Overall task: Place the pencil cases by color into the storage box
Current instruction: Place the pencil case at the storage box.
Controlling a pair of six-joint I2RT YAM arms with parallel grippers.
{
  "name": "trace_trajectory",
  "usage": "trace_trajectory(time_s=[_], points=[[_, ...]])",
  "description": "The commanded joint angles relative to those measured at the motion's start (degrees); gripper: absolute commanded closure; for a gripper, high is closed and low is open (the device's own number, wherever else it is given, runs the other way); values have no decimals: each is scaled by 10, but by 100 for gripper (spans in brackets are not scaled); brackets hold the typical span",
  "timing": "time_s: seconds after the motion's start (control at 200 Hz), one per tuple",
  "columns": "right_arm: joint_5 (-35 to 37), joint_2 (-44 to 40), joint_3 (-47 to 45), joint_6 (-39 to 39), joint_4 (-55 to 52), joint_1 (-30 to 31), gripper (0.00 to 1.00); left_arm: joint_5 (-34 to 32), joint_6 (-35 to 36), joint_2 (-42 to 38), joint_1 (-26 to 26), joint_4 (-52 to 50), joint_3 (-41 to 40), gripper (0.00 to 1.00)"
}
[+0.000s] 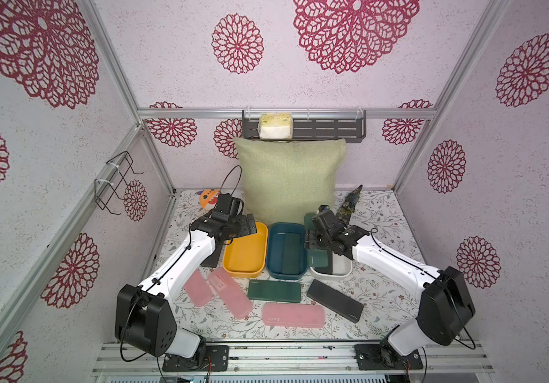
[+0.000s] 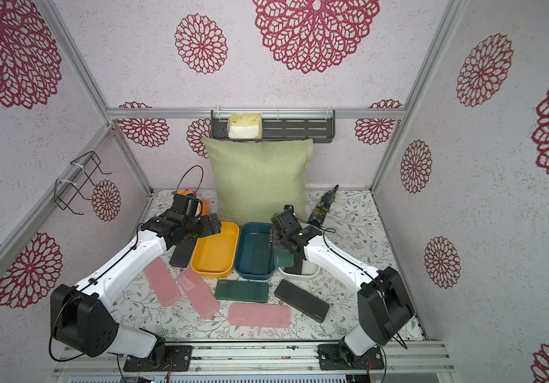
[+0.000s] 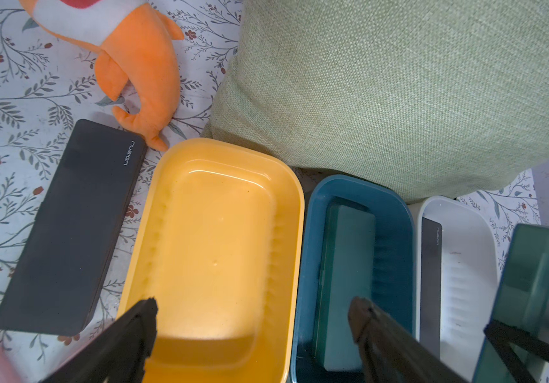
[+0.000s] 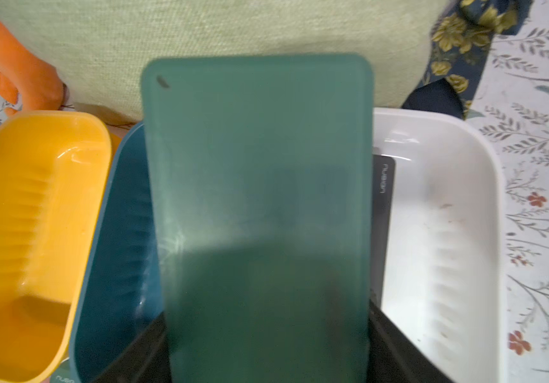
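**Ana:** What is the biggest thing on the table?

**Ben:** The green cushion [image 1: 288, 179], which stands against the back wall. In front of it three tubs stand side by side: the yellow tub [image 1: 246, 253], the teal tub [image 1: 277, 247] and the white tub [image 1: 331, 273].

**Ana:** And where are the pencil cases?

**Ben:** A green case [image 3: 346, 282] lies in the teal tub, and a black case [image 3: 430, 282] lies in the white tub. A second black case [image 3: 70, 228] lies on the table just beside the yellow tub. Near the front edge lie three pink cases [image 1: 293, 315], a second green case [image 1: 273, 291] and a third black case [image 1: 335, 300].

**Ana:** Does an arm hold something?

**Ben:** Yes. The right gripper [image 4: 266, 331] holds a dark green pencil case [image 4: 259, 199] in the air. Its fingers [image 4: 395, 341] are clamped on the two long edges around the middle of the case. The case hangs about where the teal tub meets the white tub. I cannot tell exactly above which one.

**Ana:** And the other arm?

**Ben:** The left gripper [image 3: 251, 315] hovers above the yellow tub. Its fingers [image 3: 133, 331] stand wide apart and they touch nothing.
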Motion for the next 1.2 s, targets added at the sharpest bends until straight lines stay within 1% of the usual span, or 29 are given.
trace_trajectory(time_s=[0.0, 0.175, 0.365, 0.475, 0.926, 1.196], points=[[29, 23, 45, 28, 27, 20, 45, 4, 6, -18, 6, -9, -4, 3], [31, 81, 85, 43, 42, 49, 45, 4, 10, -21, 8, -11, -7, 3], [34, 134, 118, 61, 62, 65, 45, 8, 16, -21, 12, -11, -10, 3], [48, 159, 135, 66, 61, 73, 45, 10, 20, -22, 13, -12, -10, 3], [47, 226, 168, 91, 79, 86, 45, 16, 34, -15, 21, -15, -8, 3], [45, 247, 173, 104, 81, 95, 45, 25, 37, -6, 23, -10, -11, 3]])
